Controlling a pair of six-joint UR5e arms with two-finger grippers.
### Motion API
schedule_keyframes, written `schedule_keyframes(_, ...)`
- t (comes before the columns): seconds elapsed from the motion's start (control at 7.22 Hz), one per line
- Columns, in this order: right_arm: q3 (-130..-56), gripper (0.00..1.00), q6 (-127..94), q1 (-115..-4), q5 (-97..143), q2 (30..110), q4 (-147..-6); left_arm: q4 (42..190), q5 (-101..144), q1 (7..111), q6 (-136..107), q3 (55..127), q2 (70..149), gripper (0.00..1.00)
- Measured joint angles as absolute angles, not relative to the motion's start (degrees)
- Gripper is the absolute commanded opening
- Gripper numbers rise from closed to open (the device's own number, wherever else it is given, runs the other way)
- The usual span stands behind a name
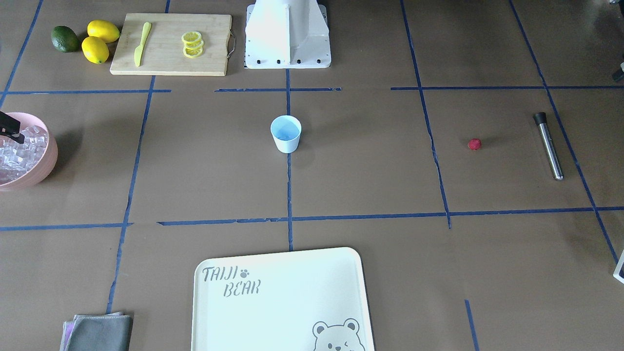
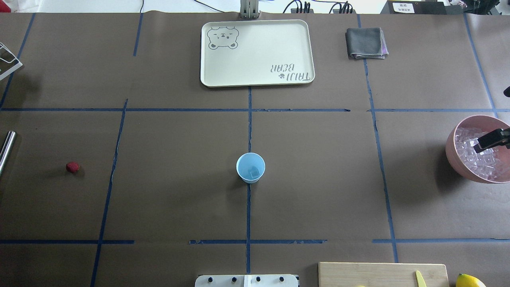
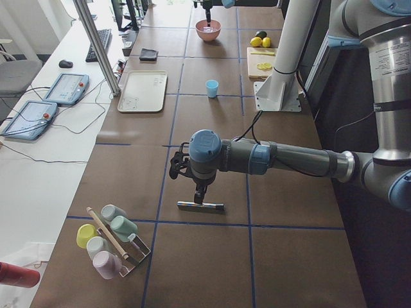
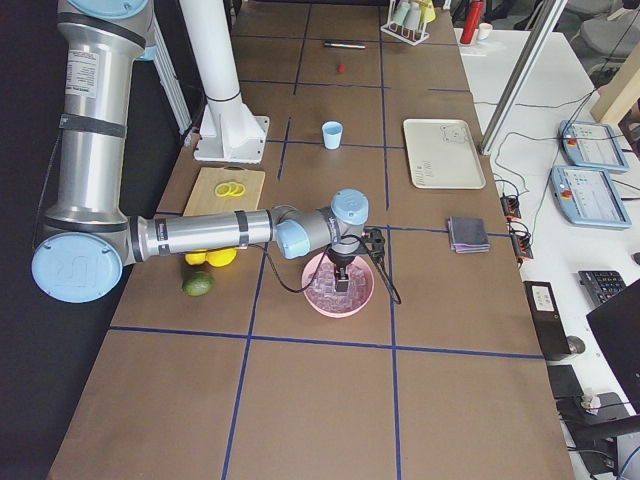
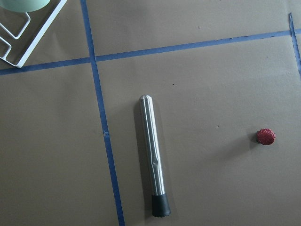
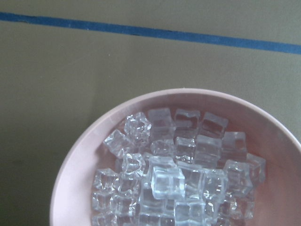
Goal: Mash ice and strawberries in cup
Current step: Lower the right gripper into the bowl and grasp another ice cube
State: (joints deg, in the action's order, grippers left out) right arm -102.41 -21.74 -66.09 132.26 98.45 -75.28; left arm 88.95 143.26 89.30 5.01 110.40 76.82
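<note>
Overhead we spot ice (image 2: 254, 172) in the cup (image 2: 250, 168), unclear from the front. The right gripper (image 2: 480, 145) over the bowl (image 2: 450, 152), the left gripper (image 3: 200, 194): empty; whether open or closed, we cannot tell.

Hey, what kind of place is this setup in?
Probably a robotics lab staged for drink prep: a table gridded with blue tape, teach pendants beside it, a pink bowl of ice.

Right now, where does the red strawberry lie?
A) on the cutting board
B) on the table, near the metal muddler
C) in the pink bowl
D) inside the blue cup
B: the strawberry lies on the bare table, apart from the muddler.
</note>
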Motion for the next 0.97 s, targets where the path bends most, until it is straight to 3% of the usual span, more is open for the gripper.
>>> schedule_keyframes(0.42,-102.2,0.95,-17.9,-64.3,130.6,99.7,-75.3,88.9,143.3,89.3,5.0,110.4,76.7,1.00)
schedule_keyframes(0.97,-100.9,0.81,-17.4,-62.8,128.5,98.8,-75.3,88.9,143.3,89.3,5.0,110.4,76.7,1.00)
